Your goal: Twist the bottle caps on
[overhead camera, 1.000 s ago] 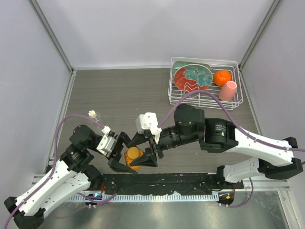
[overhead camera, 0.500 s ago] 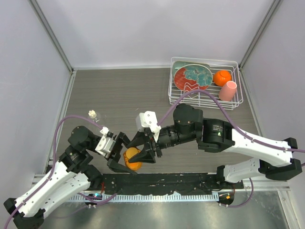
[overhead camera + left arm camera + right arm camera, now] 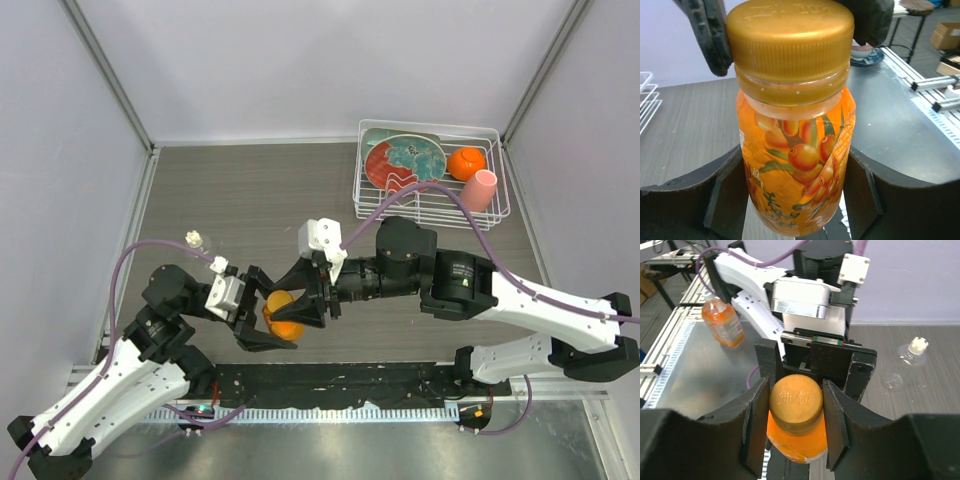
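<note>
Grey wood-grain table (image 3: 250, 190) runs between pale walls. Far left on it, right beside the left arm's wrist, sits the clear bottle (image 3: 194, 240); its cream-white cap (image 3: 918, 345) looks already seated on the neck, though how tight I cannot tell. Next, the left gripper (image 3: 265, 312) is clamped on the orange bottle (image 3: 797, 165), one finger pressed to each side of the label, holding it up off the table. From the right, the right gripper (image 3: 796, 415) closes around the orange cap (image 3: 790, 35), pads against its side wall. The bottle is probably light, thin plastic that gives under a squeeze, so the mid-body grip suits it. The cap seems stiff but slick and shallow, best pinched squarely on its wall. Far right, a wire rack (image 3: 500, 215) holds a plate (image 3: 405, 160), an orange ball (image 3: 466, 162) and a pink cup (image 3: 479, 189)
</note>
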Robot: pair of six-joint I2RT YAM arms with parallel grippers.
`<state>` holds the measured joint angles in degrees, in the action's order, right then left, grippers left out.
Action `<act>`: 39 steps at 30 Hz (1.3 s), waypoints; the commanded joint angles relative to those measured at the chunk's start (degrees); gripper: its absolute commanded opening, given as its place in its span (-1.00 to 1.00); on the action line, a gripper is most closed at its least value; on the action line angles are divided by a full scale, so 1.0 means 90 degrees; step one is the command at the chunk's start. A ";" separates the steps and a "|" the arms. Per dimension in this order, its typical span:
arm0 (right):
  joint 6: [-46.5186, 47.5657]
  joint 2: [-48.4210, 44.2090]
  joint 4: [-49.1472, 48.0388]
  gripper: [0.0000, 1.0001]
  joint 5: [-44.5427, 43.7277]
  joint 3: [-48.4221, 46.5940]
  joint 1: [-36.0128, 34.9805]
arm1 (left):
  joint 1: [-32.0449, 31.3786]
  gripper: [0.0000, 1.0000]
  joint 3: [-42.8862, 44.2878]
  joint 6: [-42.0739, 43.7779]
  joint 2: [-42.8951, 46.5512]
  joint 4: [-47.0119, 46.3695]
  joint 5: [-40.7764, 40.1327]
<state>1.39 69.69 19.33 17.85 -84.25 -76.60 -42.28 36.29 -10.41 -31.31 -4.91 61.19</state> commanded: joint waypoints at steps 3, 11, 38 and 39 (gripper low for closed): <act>-0.0447 -0.0009 0.0761 -0.72 -0.1764 0.0435 0.0015 | 0.0118 -0.92 0.0391 0.0102 0.0051 -0.0383 -0.2313; -0.1197 -0.0175 0.0909 -0.94 -0.3505 0.0747 0.0005 | 0.0147 -0.77 0.0274 0.0454 0.0129 -0.0314 -0.4277; -0.2235 0.0598 0.0831 0.17 -0.5170 -0.0650 -0.0268 | 0.0147 -0.77 0.0030 0.0659 0.0266 -0.0207 -0.5325; -0.2070 0.0306 0.0569 0.28 -0.4906 -0.0562 -0.0278 | 0.0147 -0.77 0.0011 0.0611 0.0266 -0.0178 -0.5150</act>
<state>-19.03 78.63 23.42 -32.77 -89.12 -78.06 -41.56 35.00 -4.01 -30.06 1.19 15.64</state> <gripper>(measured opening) 0.564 0.675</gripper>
